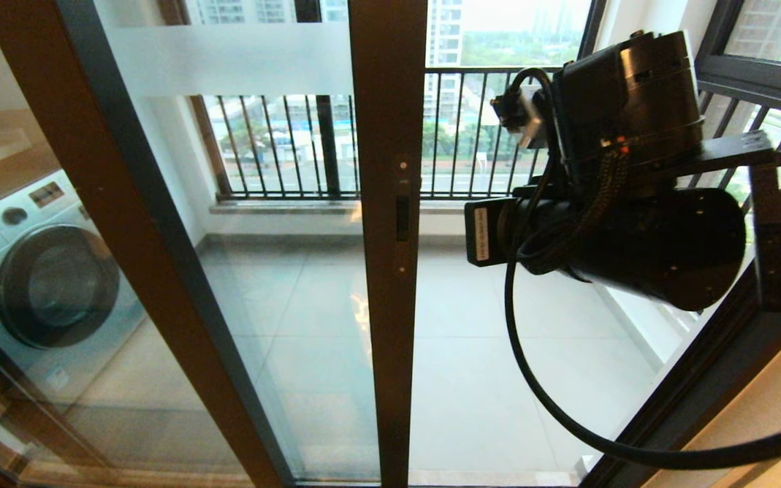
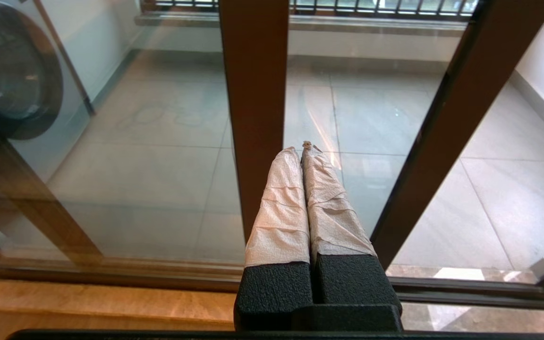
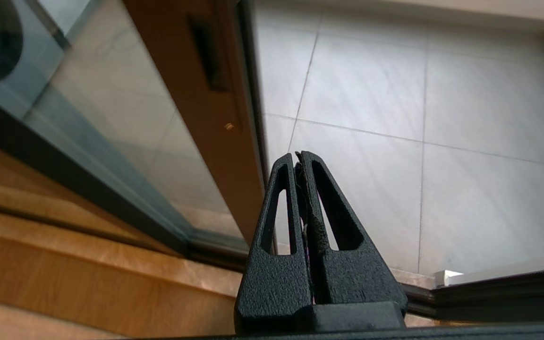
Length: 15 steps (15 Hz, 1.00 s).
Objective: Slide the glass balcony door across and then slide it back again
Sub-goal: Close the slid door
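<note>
The glass balcony door (image 1: 282,285) fills the middle of the head view. A frosted white band (image 1: 228,57) runs across its top, and its brown stile (image 1: 387,271) carries a small black handle slot (image 1: 402,218). Right of the stile the doorway stands open onto the balcony floor. My right arm (image 1: 634,224) reaches in from the right at handle height. The right gripper (image 3: 299,156) is shut and empty, just beside the stile's edge (image 3: 234,156) and level with the slot (image 3: 208,52). With its tape-wrapped fingers (image 2: 281,198) pressed together, the left gripper (image 2: 302,148) is shut and points at the glass left of the stile.
A washing machine (image 1: 51,278) stands on the balcony behind the glass at the left. Another brown-framed panel (image 1: 112,203) leans across the left of the head view. The dark outer frame (image 1: 702,379) bounds the opening on the right. Black railings (image 1: 472,135) close the balcony's far side.
</note>
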### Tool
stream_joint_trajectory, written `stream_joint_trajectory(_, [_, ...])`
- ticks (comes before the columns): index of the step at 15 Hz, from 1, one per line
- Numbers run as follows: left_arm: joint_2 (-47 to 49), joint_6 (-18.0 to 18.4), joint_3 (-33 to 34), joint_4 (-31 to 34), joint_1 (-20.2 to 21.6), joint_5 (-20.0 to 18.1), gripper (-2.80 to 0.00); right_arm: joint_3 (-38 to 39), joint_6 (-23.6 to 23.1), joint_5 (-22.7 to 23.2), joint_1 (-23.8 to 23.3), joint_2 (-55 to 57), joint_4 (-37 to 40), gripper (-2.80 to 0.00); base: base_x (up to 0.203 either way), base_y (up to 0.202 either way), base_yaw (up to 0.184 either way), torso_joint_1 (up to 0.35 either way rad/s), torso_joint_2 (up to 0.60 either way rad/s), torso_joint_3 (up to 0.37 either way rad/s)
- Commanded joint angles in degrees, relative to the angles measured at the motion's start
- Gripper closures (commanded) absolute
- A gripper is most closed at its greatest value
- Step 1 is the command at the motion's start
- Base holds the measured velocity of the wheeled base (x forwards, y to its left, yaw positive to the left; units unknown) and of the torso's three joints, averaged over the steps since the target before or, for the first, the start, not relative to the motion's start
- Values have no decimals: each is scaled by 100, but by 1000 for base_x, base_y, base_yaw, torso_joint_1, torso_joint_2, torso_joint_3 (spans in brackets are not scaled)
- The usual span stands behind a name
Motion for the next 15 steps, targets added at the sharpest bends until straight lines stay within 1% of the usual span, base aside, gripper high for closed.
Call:
stream_joint_trajectory(1, [9,-2,5,2,1,2,0,45,-24,-6,-15,245,-324,0,0,0,0,0,0,0])
stream_joint_trajectory(3, [9,-2,-3,2,1,2,0,363,-354,-7,-12,332,-921,0,0,0,0,0,0,0])
stream_joint_trajectory(4, [9,-2,-2,2,1,2,0,443,-467,-11,24,309,-1065,0,0,0,0,0,0,0])
stream_joint_trajectory(5, [9,-2,0,2,1,2,0,413,-458,-13,20,312,-1079,0,0,0,0,0,0,0])
stream_joint_trajectory(6, [9,-2,-3,2,1,2,0,374,-449,-8,-10,335,-1121,-280,0,0,0,0,0,0])
stream_joint_trajectory(7, [9,-2,-4,2,1,2,0,297,-457,-8,-19,390,-1273,-280,0,0,0,0,0,0])
stream_joint_trajectory(11, [9,-2,3,2,7,2,0,301,-441,-17,-11,697,-1443,-280,0,0,0,0,0,0])
stream_joint_trajectory(15, [9,-2,-4,2,1,2,0,241,-467,-17,-222,1100,-1809,-280,0,0,0,0,0,0])
